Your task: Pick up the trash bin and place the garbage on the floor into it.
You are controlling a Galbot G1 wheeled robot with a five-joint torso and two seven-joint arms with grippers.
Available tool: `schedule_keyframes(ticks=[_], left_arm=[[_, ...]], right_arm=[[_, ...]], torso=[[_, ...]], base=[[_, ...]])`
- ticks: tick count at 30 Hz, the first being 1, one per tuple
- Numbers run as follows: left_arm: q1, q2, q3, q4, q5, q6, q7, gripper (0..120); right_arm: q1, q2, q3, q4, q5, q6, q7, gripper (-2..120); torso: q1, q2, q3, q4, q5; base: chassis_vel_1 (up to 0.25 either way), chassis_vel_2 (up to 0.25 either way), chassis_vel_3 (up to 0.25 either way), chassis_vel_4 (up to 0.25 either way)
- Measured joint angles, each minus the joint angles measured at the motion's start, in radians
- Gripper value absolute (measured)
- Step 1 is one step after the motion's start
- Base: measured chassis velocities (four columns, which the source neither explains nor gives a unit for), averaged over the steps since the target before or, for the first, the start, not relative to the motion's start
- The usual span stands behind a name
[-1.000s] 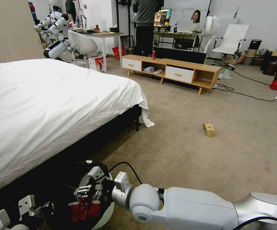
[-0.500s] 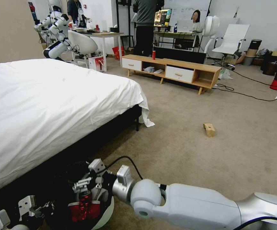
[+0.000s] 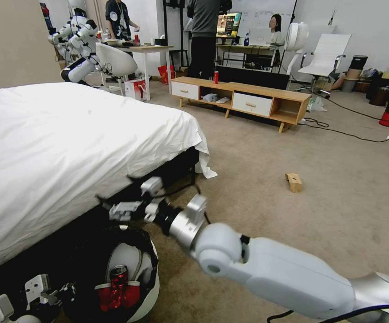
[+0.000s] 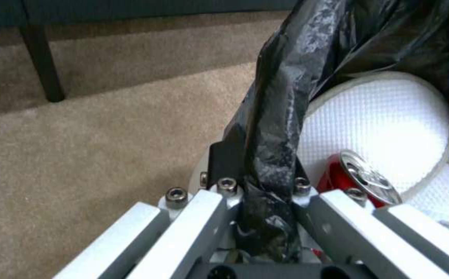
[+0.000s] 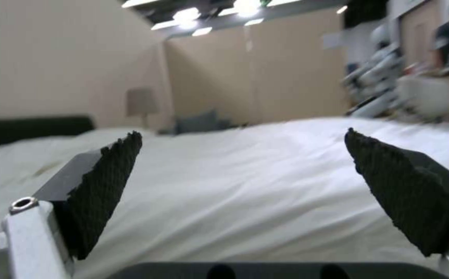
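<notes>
My left gripper (image 4: 265, 201) is clamped on the rim of the trash bin (image 3: 147, 296), with the black bag (image 4: 286, 116) pinched between its fingers. Just beyond these fingers, inside the bin, a crushed red can (image 4: 361, 182) lies against the white lid piece (image 4: 384, 128). My right gripper (image 3: 129, 204) hangs above the bin, beside the edge of the bed (image 3: 69, 148); its pads (image 5: 105, 182) stand wide apart and carry nothing. I judge that the can is delivered and this hand is free for a new piece. Well ahead of it, on the floor (image 3: 270, 211), lies a tan cardboard box (image 3: 294, 181). The next move probably needs the base to come nearer, with the bin kept level.
</notes>
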Motion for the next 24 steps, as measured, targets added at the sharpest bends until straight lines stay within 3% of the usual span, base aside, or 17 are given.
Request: schedule_keyframes(ticks=[1,5,7,11,14,17,20,24], left_arm=[[0.0,0.0,-0.001,0.0,0.006,0.0,0.005,2],[-0.001,-0.002,-0.001,0.002,0.01,0.0,0.007,2],[-0.003,-0.007,-0.002,0.003,0.017,0.0,0.009,2],[-0.004,-0.014,-0.003,0.003,0.021,0.0,0.011,2],[-0.006,-0.026,-0.008,0.001,0.044,0.0,0.018,2],[0.007,-0.043,-0.017,-0.007,0.058,0.0,0.026,2],[0.022,-0.067,-0.027,-0.018,0.076,0.0,0.031,2],[0.022,-0.081,-0.028,-0.025,0.094,0.0,0.036,2]], right_arm=[[-0.045,-0.03,0.085,0.016,0.0,0.004,-0.008,100],[-0.116,-0.073,0.207,0.043,-0.002,0.005,-0.017,100],[-0.207,-0.128,0.382,0.079,-0.008,0.011,-0.028,100],[-0.296,-0.17,0.551,0.104,-0.022,0.034,-0.039,100],[-0.45,-0.203,0.785,0.142,-0.047,0.04,-0.043,100],[-0.505,-0.201,0.869,0.147,-0.069,0.045,-0.04,100],[-0.55,-0.183,0.944,0.145,-0.106,0.053,-0.039,100],[-0.639,-0.161,1.058,0.157,-0.184,0.06,-0.039,100]], torso=[[0.0,0.0,0.0,0.0001,-0.0001],[0.0,0.0,0.0,-0.0003,0.0002],[0.0,0.0,0.0,-0.0005,0.0001],[0.0,0.0,0.0,-0.0002,0.0001],[0.0,0.0,0.0,-0.0005,0.0003],[0.0,0.0,0.0,-0.0008,0.0],[0.0,0.0,0.0,0.0011,0.0],[0.0,0.0,0.0,-0.0001,0.0]], base=[[0.0,0.0,0.0,0.0],[0.0,0.0,0.0,0.0],[0.0,0.0,0.0,0.0],[0.0,0.0,0.0,0.0],[0.0,0.0,0.0,0.0],[0.0,0.0,0.0,0.0],[0.0,0.0,0.0,0.0],[0.0,0.0,0.0,0.0]])
